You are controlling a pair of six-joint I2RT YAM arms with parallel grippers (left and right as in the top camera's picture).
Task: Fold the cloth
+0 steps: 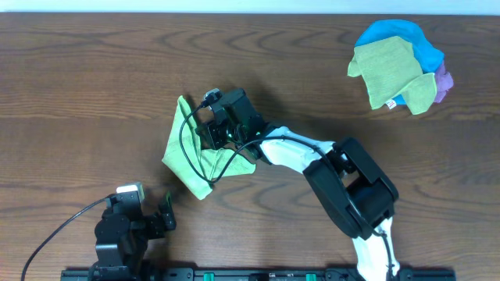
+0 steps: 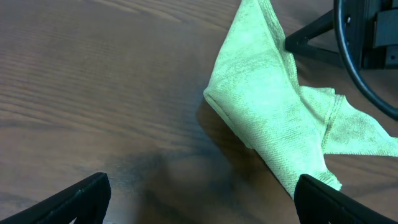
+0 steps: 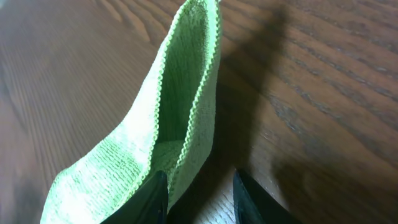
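Observation:
The lime-green cloth [image 1: 183, 156] lies crumpled and partly doubled over, left of the table's middle. My right gripper [image 1: 205, 133] reaches over its upper part. In the right wrist view the cloth [image 3: 180, 93] forms a raised fold running away from the fingers. The right gripper [image 3: 199, 199] is narrowly open, with the fold's edge against its left finger and bare table between the tips. My left gripper [image 1: 168, 212] hovers near the front edge. It is wide open and empty [image 2: 199, 208], with the cloth [image 2: 267, 93] just ahead, its near corner by the right finger. No white tag shows on the lime-green cloth.
A pile of other cloths sits at the far right: a duller olive-green one [image 1: 387, 74] on top of a blue one [image 1: 398, 35], with a purple one [image 1: 443, 82] at the edge. The right arm's black wrist and cable [image 2: 367, 37] hang over the cloth's far side.

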